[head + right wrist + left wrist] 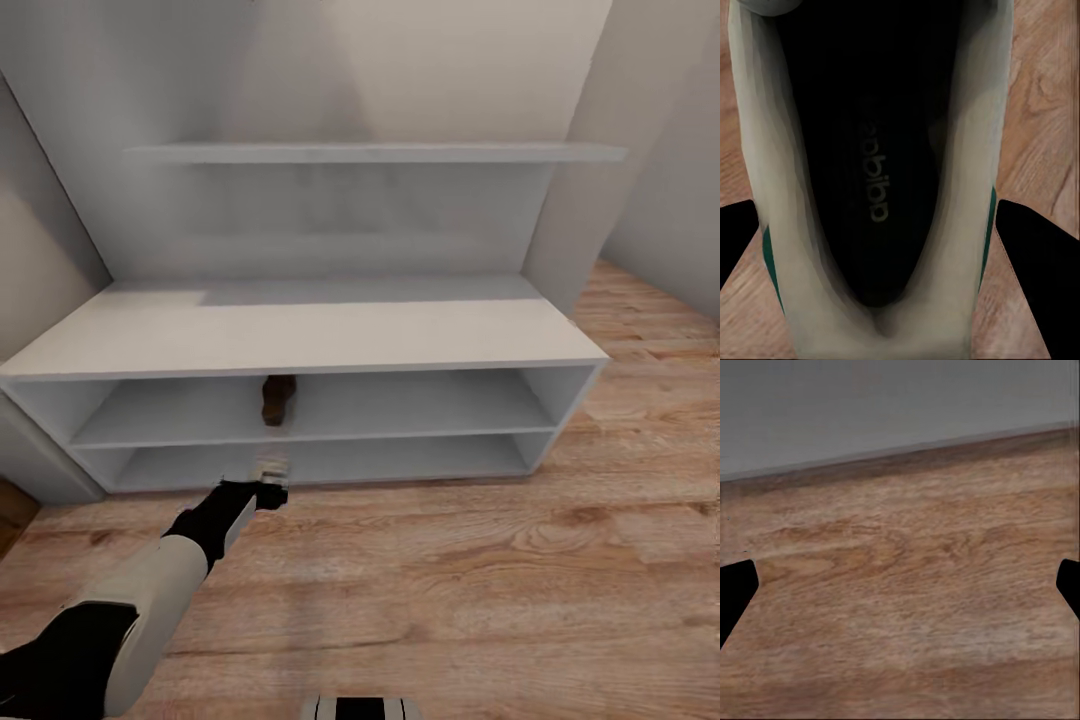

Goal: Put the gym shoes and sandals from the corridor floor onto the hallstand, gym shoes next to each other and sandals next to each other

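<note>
Rack point(300, 335) fills the head view, one sandal point(277, 398) on its upper shelf; left gripper point(270, 478) hangs spread wide and empty over floor point(900, 585) before it. Right gripper point(900, 225) straddles a gym shoe point(870, 180), jaws against either side, shoe's long axis running between them; grip closed on it.

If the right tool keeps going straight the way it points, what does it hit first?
Most likely the gym shoe: its dark insole sits between the right tool tips. Depth is unclear.
</note>
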Robot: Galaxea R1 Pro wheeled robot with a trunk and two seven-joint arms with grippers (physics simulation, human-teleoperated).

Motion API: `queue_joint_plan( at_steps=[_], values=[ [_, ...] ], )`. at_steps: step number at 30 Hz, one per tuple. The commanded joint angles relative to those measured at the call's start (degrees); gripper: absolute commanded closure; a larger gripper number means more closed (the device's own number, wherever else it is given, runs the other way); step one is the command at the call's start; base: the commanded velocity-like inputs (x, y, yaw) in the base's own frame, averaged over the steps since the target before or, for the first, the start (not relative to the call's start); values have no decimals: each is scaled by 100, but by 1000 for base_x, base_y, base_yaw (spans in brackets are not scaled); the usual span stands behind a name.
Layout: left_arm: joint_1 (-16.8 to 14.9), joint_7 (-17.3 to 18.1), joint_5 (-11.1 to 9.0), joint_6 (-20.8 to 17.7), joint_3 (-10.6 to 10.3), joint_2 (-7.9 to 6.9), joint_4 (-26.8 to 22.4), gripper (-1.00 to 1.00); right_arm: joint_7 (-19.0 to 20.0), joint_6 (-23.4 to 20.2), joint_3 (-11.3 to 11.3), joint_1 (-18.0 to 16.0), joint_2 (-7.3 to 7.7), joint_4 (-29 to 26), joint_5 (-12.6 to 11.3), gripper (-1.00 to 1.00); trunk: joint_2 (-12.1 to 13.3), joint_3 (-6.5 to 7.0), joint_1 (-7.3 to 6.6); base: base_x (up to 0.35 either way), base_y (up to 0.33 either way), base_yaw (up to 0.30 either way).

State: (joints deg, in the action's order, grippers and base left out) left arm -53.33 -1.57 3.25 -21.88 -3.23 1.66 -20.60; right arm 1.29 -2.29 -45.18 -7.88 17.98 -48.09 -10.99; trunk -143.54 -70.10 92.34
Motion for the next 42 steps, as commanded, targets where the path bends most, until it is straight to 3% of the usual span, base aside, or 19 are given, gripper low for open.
queue_joint_plan(
  at_steps=[1,3,6,7,8,9,10,11,13,14,15,19,20,24,42],
  values=[
    [152,9,-8,195,-29,-7,-15,-100,12,-23,-9,-3,-2,-7,-52,100,-2,-4,-5,-336,0,0],
    [396,99,-69,558,-29,-29,-19,-100,11,-23,-7,-3,-4,-4,-52,100,-2,-4,-5,-336,0,0],
    [952,514,-146,1314,-25,-71,-22,-100,11,-19,-4,-3,-13,0,-52,100,-2,-4,-5,-337,0,0],
    [1458,1043,-167,1999,37,-175,-22,-100,11,-18,-2,-3,-19,6,-52,100,-2,-4,-5,-309,0,0],
    [1736,1426,-175,2414,142,-314,-21,-100,13,-13,-1,-3,-21,8,-52,100,-2,-4,-5,-278,0,0],
    [1829,1578,-177,2553,185,-369,-19,-100,15,-12,-3,-3,-21,9,-52,100,-2,-4,-5,-258,0,0],
    [2010,1898,-180,2813,280,-477,-17,-100,17,-11,-2,-3,-21,11,-52,100,-2,-4,-5,-213,0,0],
    [2285,2500,-182,3167,459,-655,-16,-100,18,-10,-2,-3,-25,13,-52,100,-2,-4,-5,-123,0,0],
    [2569,3303,-179,3490,717,-893,-5,-100,20,-9,-1,-3,-29,14,-49,100,-2,-4,-5,-64,0,0],
    [2631,3492,-179,3544,784,-950,-2,-100,20,-9,-1,-3,-29,15,-48,100,-2,-4,-5,-32,0,0],
    [2817,4012,-177,3654,987,-1109,5,-100,20,-9,0,-3,-30,17,-46,100,-2,-4,-5,-21,0,0],
    [3291,4880,-144,3904,1650,-1453,38,-100,27,-9,0,-3,-31,15,-43,100,-2,-4,-5,-7,0,0],
    [3451,4948,-145,3992,1741,-1517,46,-100,28,-9,0,-1,-34,19,-43,100,-2,-4,-5,0,0,0],
    [3591,4956,-148,4110,1794,-1540,50,-100,29,20,2,-1,-39,21,-43,100,-2,-4,-5,0,0,0],
    [3629,4947,-149,4148,1808,-1524,65,-100,19,166,9,-3,-92,35,-43,100,-2,-4,-5,-154,-145,0]
  ],
)
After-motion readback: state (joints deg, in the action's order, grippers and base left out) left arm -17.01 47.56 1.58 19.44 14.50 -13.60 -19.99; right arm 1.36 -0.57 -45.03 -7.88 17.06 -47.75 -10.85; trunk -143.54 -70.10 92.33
